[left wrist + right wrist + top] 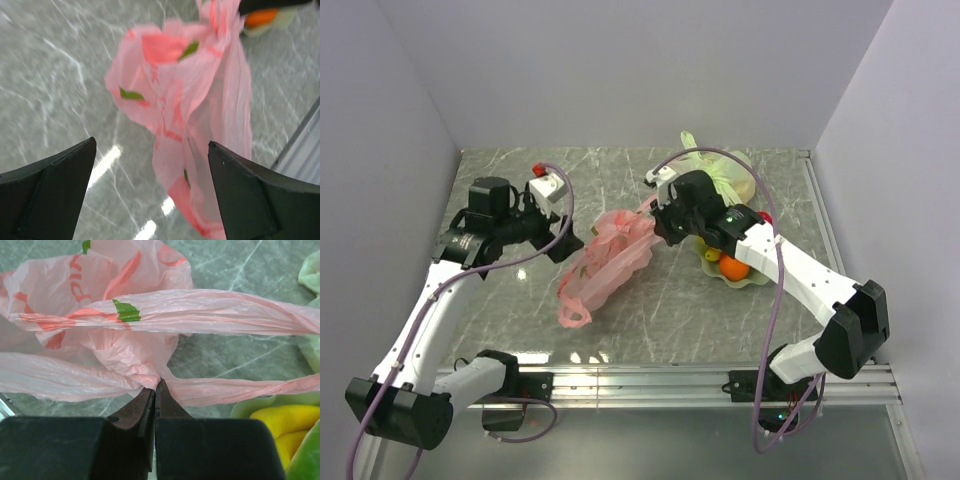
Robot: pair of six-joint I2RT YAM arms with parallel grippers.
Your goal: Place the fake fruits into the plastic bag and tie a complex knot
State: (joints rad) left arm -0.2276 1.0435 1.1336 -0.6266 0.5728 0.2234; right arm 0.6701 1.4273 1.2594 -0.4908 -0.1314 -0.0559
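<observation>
The right fingers pinch the crumpled pink bag on a grey desk, while the left fingers gape wide beside it.

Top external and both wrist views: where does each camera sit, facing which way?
Top external: above and behind, looking down on the table; both arms show.
Left wrist: on the left arm, facing the plastic bag between open jaws.
Right wrist: on the right arm, facing the bag; jaws shut on it.
All share the bag.

Grey marbled counter, white veins. Pink plastic bag crumpled mid-counter, partly lying on it. Pale green plate right of bag. Green-yellow knotted bag behind plate, by back wall.
</observation>
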